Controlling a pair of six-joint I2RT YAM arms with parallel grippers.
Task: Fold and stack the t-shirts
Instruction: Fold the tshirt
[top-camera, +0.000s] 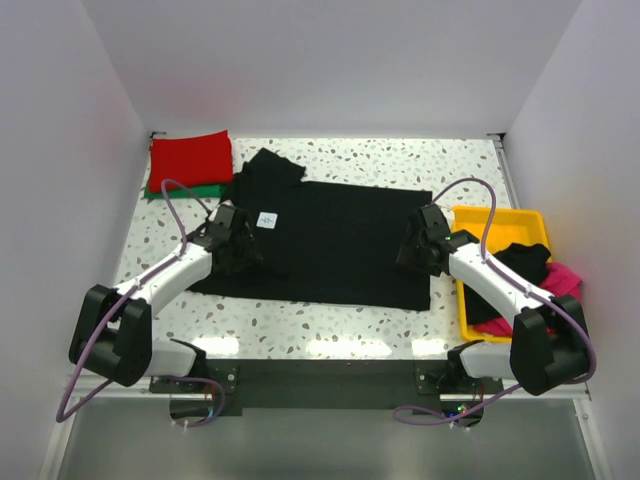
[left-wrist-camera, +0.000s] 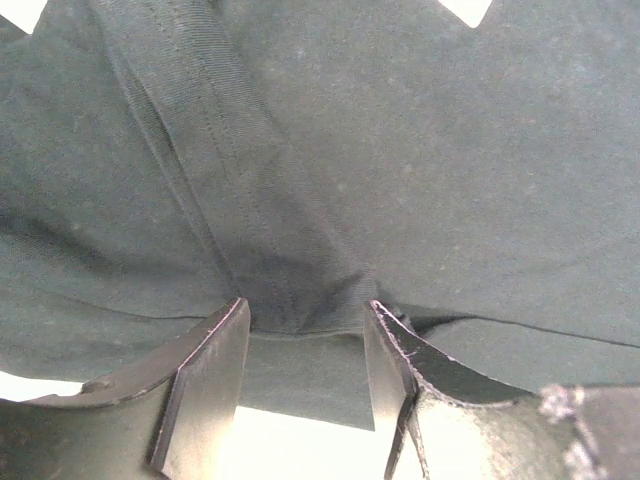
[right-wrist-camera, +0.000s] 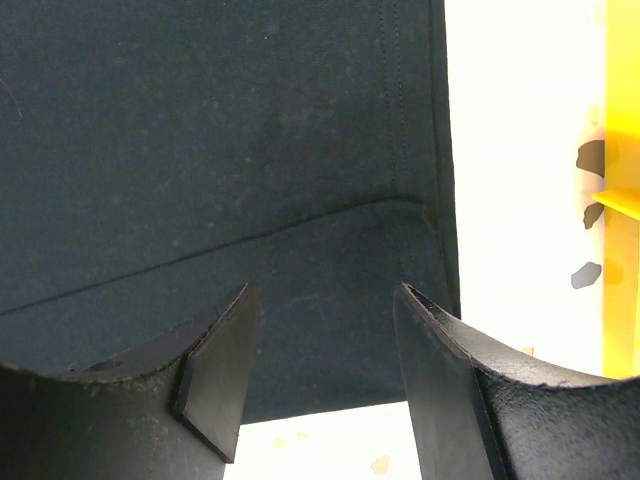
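Jaws agape on left gripper (top-camera: 243, 250) and right gripper (top-camera: 415, 245) over the unfinished black t-shirt (top-camera: 340, 240); behind it, folded red shirt (top-camera: 190, 158) tops green shirt (top-camera: 185, 189).

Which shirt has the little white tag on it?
The big black shirt spread flat in the middle. The red shirt and green shirt lie folded at the back; the pink shirt is in the tray.
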